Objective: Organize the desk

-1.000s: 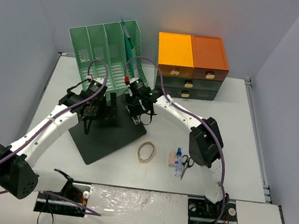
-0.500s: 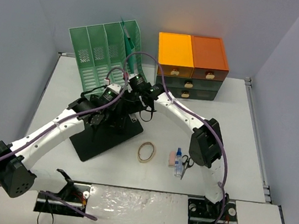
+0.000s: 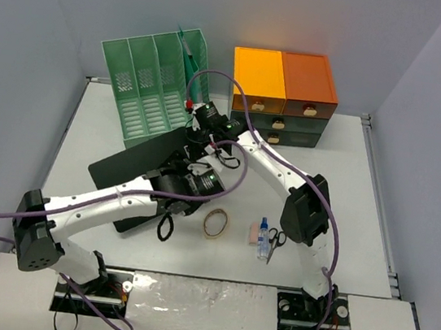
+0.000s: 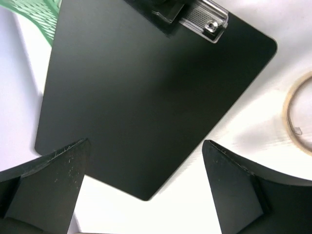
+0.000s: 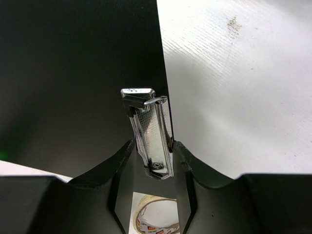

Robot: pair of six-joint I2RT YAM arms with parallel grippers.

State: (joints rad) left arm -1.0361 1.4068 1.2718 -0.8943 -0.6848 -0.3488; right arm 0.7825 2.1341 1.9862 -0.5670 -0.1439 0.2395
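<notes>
The white desk [image 3: 380, 196] carries a black clipboard [image 3: 135, 161] left of centre. My right gripper [image 3: 203, 130] is shut on its metal clip [image 5: 151, 141] and holds that end raised, so the board tilts. In the right wrist view the jaws press both sides of the clip, with the board [image 5: 73, 73] stretching away. My left gripper [image 3: 165, 225] hangs open over the board's near corner. In the left wrist view its fingers [image 4: 53, 180] stand wide apart above the clipboard [image 4: 146, 97], touching nothing.
A green slotted file rack [image 3: 154, 82] stands at the back left, an orange and dark green drawer cabinet [image 3: 283, 96] at the back centre. A tape ring [image 3: 215, 223] lies just right of the board. A pink eraser [image 3: 253, 234], a small bottle [image 3: 263, 238] and scissors [image 3: 274, 242] lie further right.
The right gripper has lifted the clip end. The left arm has left the board's left side and moved right and nearer, over its near corner.
</notes>
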